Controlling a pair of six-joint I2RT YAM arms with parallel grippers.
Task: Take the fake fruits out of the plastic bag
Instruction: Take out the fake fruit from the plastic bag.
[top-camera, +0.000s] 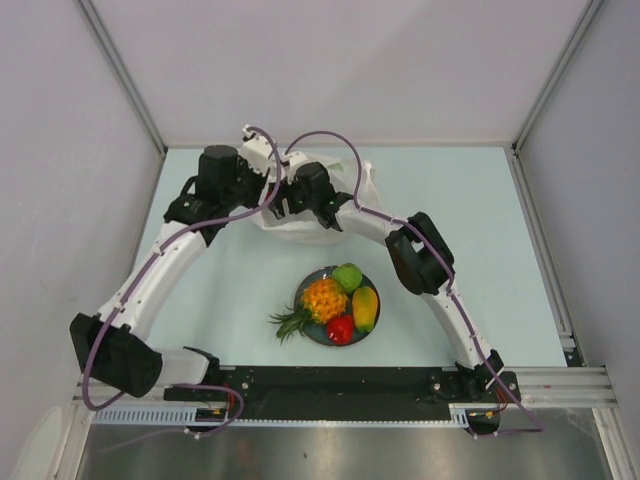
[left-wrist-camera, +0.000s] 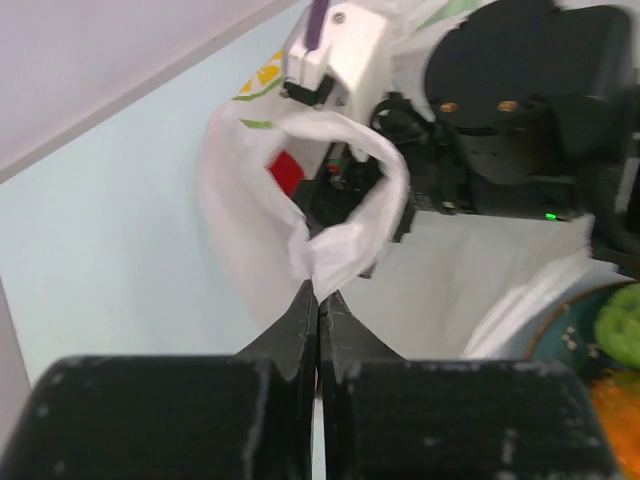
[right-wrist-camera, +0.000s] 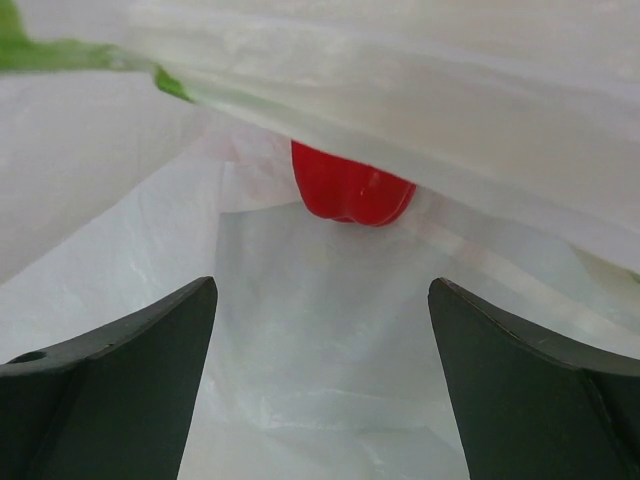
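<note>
The white plastic bag (top-camera: 300, 228) lies at the far middle of the table under both wrists. My left gripper (left-wrist-camera: 320, 295) is shut on the bag's rim (left-wrist-camera: 345, 245) and holds the mouth up. My right gripper (right-wrist-camera: 322, 300) is open inside the bag, its dark fingers (right-wrist-camera: 150, 345) either side of the bag's floor. A red fake fruit (right-wrist-camera: 350, 190) lies deep in the bag ahead of it, half covered by a fold; it also shows red in the left wrist view (left-wrist-camera: 285, 170). On the dark plate (top-camera: 312, 330) sit the pineapple (top-camera: 322, 298), green fruit (top-camera: 346, 276), yellow mango (top-camera: 365, 308) and a red fruit (top-camera: 340, 328).
The plate of fruits stands near the middle front of the pale table. Grey walls and metal frame posts (top-camera: 130, 90) close in the left, right and far sides. A black rail (top-camera: 330, 380) runs along the near edge.
</note>
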